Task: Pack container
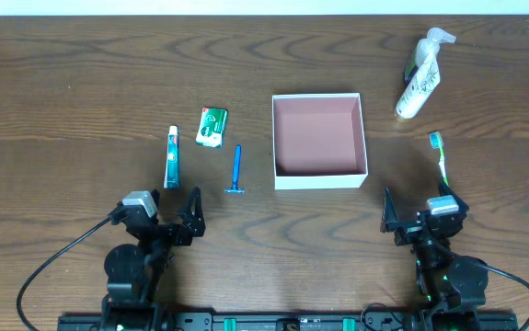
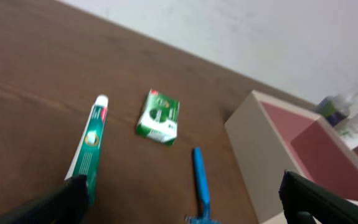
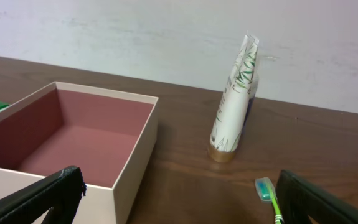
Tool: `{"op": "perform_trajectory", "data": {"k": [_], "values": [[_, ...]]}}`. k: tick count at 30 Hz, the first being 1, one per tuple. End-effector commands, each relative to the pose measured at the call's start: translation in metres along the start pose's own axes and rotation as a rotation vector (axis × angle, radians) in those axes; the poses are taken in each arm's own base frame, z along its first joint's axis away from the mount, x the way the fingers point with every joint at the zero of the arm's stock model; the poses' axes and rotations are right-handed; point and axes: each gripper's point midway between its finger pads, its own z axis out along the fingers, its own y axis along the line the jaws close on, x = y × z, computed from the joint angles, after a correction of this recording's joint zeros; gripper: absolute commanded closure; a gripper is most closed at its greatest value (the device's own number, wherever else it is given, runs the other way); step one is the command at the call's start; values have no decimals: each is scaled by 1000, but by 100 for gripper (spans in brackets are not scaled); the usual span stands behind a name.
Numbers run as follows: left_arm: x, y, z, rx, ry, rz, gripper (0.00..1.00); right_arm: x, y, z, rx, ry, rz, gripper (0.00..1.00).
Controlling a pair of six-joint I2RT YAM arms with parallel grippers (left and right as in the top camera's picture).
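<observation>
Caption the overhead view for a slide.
Empty box centred; toothpaste, green packet and razor on its left, white tube and toothbrush on its right; left gripper and right gripper open, holding nothing.

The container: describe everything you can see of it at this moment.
The container is a square, shallow, open-topped box, apparently cardboard, with white outer walls and a dusty pink-brown inside. It is empty and upright, resting flat on the dark wooden table just right of centre. Nothing else touches it; the blue razor lies apart on its left.
</observation>
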Motion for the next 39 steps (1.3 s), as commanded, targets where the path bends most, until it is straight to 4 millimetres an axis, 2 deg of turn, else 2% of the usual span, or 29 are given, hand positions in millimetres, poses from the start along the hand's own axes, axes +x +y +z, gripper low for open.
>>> {"op": "perform_trajectory", "data": {"k": [1, 15, 20, 22, 25, 27, 29, 35, 39], "values": [[24, 9, 3, -24, 86, -27, 2, 1, 0, 0, 2, 2, -10, 1], [42, 21, 6, -75, 165, -43, 2, 1, 0, 0, 2, 2, -10, 1], [42, 21, 6, -74, 165, -39, 2, -14, 6, -1, -33, -60, 16, 1], [42, 21, 6, -74, 165, -39, 2, -29, 15, -3, -89, -120, 19, 1], [42, 21, 6, -74, 165, -39, 2, -69, 32, -13, -192, -288, -18, 1], [42, 21, 6, -75, 164, -39, 2, -95, 35, -23, -204, -398, -45, 1], [41, 22, 6, -84, 160, -38, 2, -111, 34, -30, -197, -448, -71, 1], [39, 23, 6, -88, 152, -38, 2, -146, 33, -35, -181, -399, -158, 1], [27, 17, 8, -60, 102, -32, 2, -177, 30, -31, -179, -327, -209, 1]]}}
